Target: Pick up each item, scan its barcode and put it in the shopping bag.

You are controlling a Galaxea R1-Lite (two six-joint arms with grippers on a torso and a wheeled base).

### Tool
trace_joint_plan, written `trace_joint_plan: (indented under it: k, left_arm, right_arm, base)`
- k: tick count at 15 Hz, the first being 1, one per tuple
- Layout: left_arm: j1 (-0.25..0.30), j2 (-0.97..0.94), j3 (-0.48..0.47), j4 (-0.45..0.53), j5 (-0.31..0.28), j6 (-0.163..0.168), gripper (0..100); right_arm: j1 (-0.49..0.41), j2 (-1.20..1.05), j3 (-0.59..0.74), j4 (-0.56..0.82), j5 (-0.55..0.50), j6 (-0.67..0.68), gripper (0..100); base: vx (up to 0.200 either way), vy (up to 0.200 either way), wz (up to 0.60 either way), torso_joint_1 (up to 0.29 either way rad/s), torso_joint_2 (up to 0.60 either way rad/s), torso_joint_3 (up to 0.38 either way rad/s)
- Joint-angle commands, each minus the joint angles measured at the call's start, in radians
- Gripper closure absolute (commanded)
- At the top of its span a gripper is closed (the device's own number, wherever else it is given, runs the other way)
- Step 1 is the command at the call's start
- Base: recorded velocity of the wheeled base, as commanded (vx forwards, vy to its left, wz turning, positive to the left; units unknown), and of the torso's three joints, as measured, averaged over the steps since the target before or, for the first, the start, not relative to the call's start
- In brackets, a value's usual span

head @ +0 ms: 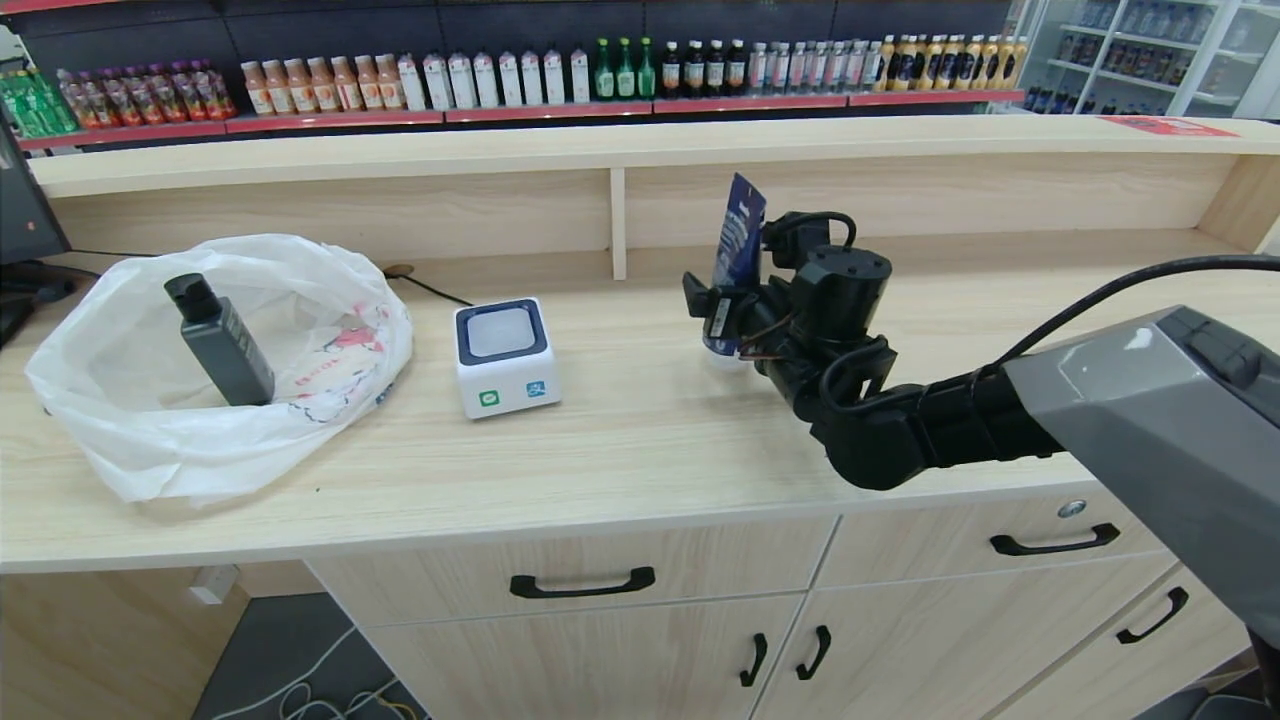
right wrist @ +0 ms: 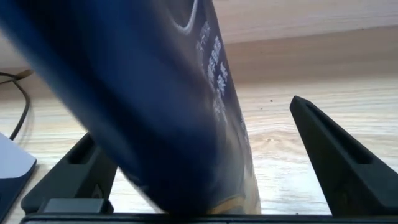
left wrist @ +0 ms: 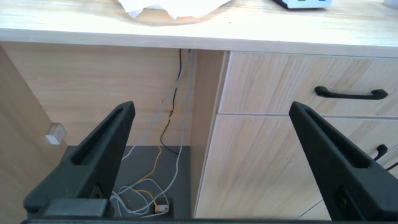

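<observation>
A blue tube (head: 738,235) stands upright, cap down, on the wooden counter (head: 640,440) right of centre. My right gripper (head: 722,305) is around its lower part and open. In the right wrist view the tube (right wrist: 168,106) leans against one finger (right wrist: 87,162), with a gap to the other finger (right wrist: 329,162). The white cube scanner (head: 503,357) sits at the counter's middle. The white shopping bag (head: 130,400) lies open at the left with a dark grey bottle (head: 222,340) standing in it. My left gripper (left wrist: 211,124) hangs open and empty below the counter edge, facing the cabinet fronts.
A raised back ledge (head: 620,150) with a divider runs behind the counter. A black cable (head: 430,288) lies behind the scanner. Drawers with black handles (left wrist: 350,94) sit under the counter, and loose wires (left wrist: 155,180) lie on the floor in the open bay.
</observation>
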Motion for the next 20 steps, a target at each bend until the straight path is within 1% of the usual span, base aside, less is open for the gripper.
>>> trace_joint_plan:
  k: [1, 12, 18, 20]
  left_arm:
    - [0.000, 0.000, 0.000, 0.000, 0.001, -0.001, 0]
    - [0.000, 0.000, 0.000, 0.000, 0.001, -0.001, 0]
    - [0.000, 0.000, 0.000, 0.000, 0.001, -0.001, 0]
    - [0.000, 0.000, 0.000, 0.000, 0.001, -0.001, 0]
  right_arm:
    - [0.000, 0.002, -0.002, -0.001, 0.000, 0.004, 100]
    - [0.000, -0.013, -0.002, -0.040, -0.001, 0.026, 100]
    - [0.007, -0.079, 0.004, -0.038, 0.009, 0.029, 100]
    - [0.024, -0.115, 0.017, -0.038, 0.009, 0.029, 100]
  base:
    - [0.000, 0.000, 0.00, 0.000, 0.00, 0.000]
    - [0.000, 0.000, 0.00, 0.000, 0.00, 0.000]
    - [0.000, 0.000, 0.00, 0.000, 0.00, 0.000]
    - [0.000, 0.000, 0.00, 0.000, 0.00, 0.000]
